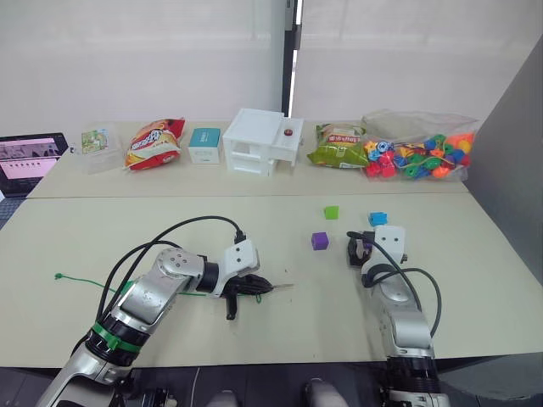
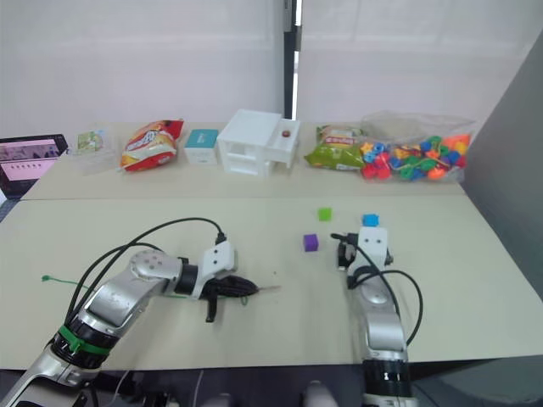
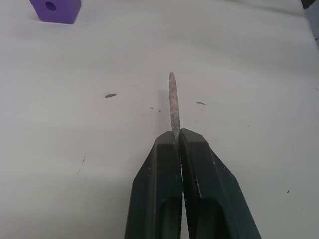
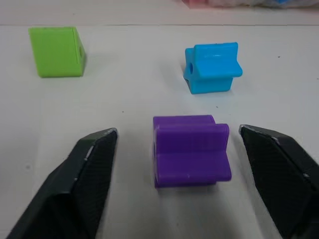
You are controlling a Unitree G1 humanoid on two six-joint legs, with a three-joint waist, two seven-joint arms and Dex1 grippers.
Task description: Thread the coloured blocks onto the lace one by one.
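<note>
The work stood at the pick-up of a block, by my reading, with nothing yet threaded on the lace [image 1: 85, 280].

Nearest, the left gripper [image 1: 270, 288] lay low over the near part of the table [image 1: 475, 288], its fingers pressed together on the stiff tip [image 3: 173, 104] of the lace. The tip was a dull, scuffed, needle-like point jutting past the fingertips toward the right. The thin green cord trailed back to the left across the table to a small knotted tail near the left edge.

A little farther and to the right, the right gripper [image 4: 177, 144] had its fingers spread wide on either side of a purple block [image 4: 191, 150], touching neither flank. This block was chunky and notched rather than a plain cube.

The next move, I judged, called for closing squarely on that block without tipping it, then turning its hole toward the tip.

Farther still lay the other blocks: a second purple block [image 1: 319, 241] with a round hole in its side, left of the right gripper; a blue block [image 4: 213, 68] just beyond; and a light green block [image 1: 331, 212], farthest.
</note>
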